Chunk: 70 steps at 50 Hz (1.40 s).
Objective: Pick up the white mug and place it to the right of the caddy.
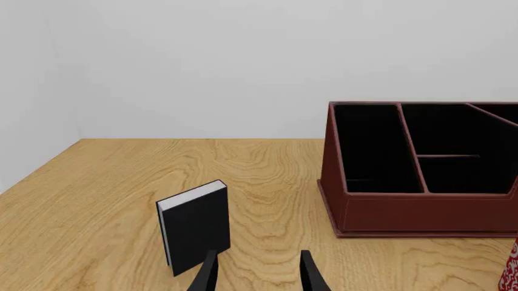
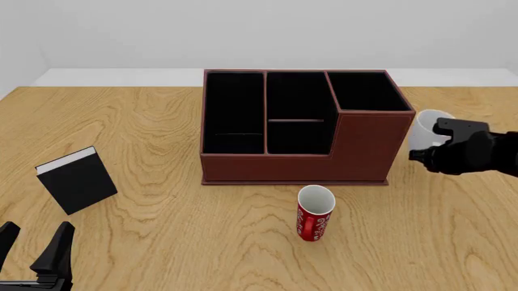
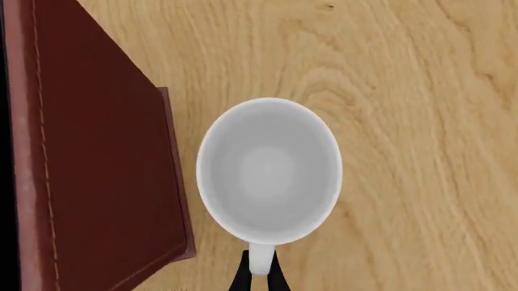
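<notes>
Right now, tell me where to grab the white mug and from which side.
Grip the loop handle of the white mug, coming straight down from above. It stands upright, mouth up, with its left side close to the caddy, so a side approach is cramped. The right claw looks pinched on that handle.

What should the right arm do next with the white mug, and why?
Probably open the right gripper and let go. Its fingers pinch the handle of the white mug, which sits upright just right of the caddy, apparently on the table.
</notes>
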Motion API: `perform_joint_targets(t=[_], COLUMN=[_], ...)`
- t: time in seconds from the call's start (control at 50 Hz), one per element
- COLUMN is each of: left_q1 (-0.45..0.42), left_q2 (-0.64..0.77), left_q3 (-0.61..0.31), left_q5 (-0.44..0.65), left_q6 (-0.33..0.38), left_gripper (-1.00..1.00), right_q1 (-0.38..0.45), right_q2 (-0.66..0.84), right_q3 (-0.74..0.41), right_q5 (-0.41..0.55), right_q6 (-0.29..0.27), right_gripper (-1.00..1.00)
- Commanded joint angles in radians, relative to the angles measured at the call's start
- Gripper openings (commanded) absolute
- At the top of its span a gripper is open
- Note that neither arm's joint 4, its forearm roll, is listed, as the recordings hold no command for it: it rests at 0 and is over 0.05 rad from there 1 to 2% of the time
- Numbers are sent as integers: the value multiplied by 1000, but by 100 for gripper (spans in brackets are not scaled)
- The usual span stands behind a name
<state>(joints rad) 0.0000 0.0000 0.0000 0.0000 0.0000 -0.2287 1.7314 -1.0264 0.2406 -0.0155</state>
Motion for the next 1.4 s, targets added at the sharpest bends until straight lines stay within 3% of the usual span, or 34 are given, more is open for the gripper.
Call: perform_joint_targets(t=[0.02,1.4], left_q1=[0,0], left_q2=[0,0], left_q3=[0,0], left_q5=[0,0], left_q6=[0,0], left_gripper=[100,100], right_q1=[11,36], right_q2=[14,129], right_q3=[2,22], right_q5=[-11,-70], right_q6=[3,38], right_gripper=[-100,-100])
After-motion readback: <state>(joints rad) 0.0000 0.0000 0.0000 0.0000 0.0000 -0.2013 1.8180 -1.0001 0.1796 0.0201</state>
